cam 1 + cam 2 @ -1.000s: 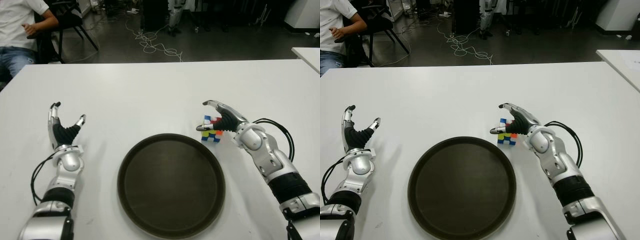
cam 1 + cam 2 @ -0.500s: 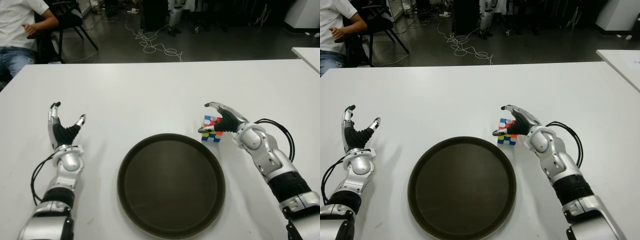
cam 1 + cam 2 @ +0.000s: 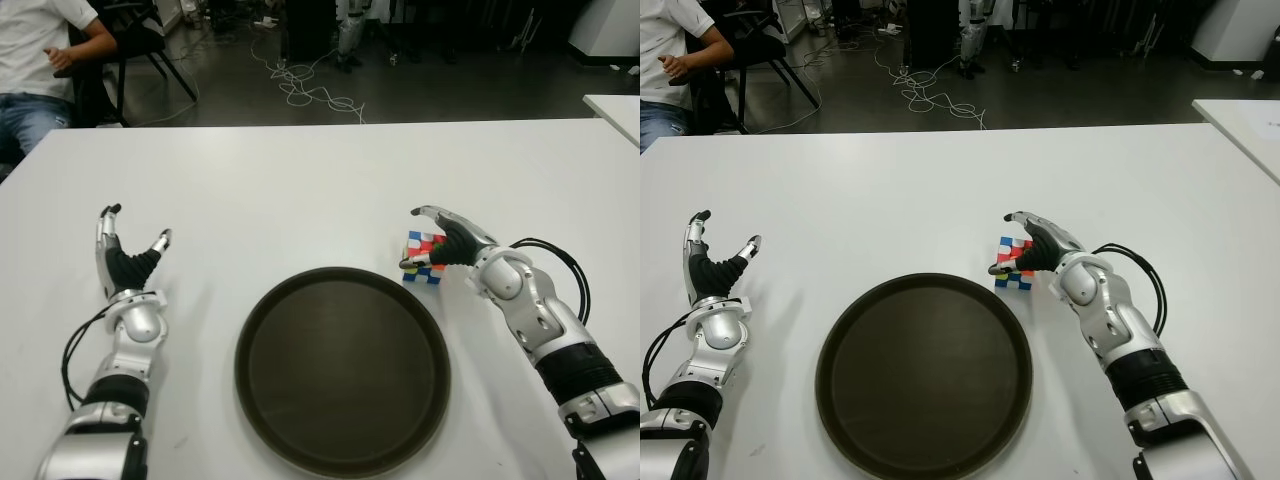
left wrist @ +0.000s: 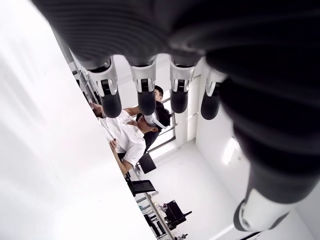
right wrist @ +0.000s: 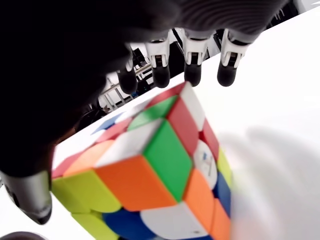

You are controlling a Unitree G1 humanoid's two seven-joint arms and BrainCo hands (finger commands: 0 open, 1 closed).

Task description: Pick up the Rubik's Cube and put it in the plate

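One dark round plate [image 3: 342,370] fills the lower middle of the eye views, lying on the white table [image 3: 300,180] with nothing in it. At the lower left, well apart from the plate, the left hand [image 3: 127,262] shows with its fingers spread and pointing up, holding nothing; its wrist view shows the fingertips [image 4: 111,102] standing apart against the room beyond the table. Just past the plate's upper right rim, at centre right of the frame, the Rubik's Cube [image 3: 424,257] sits on the table, outside the plate. The right hand [image 3: 450,240] arches over the cube from the right, its fingers reaching across the top and its thumb low at the cube's near left side; in the right wrist view the fingertips [image 5: 192,72] hover just beyond the cube's far edge, not yet pressed onto it. Farthest off, in the upper left corner, a seated person [image 3: 40,50] shows beyond the table's edge, with cables [image 3: 310,90] on the dark floor
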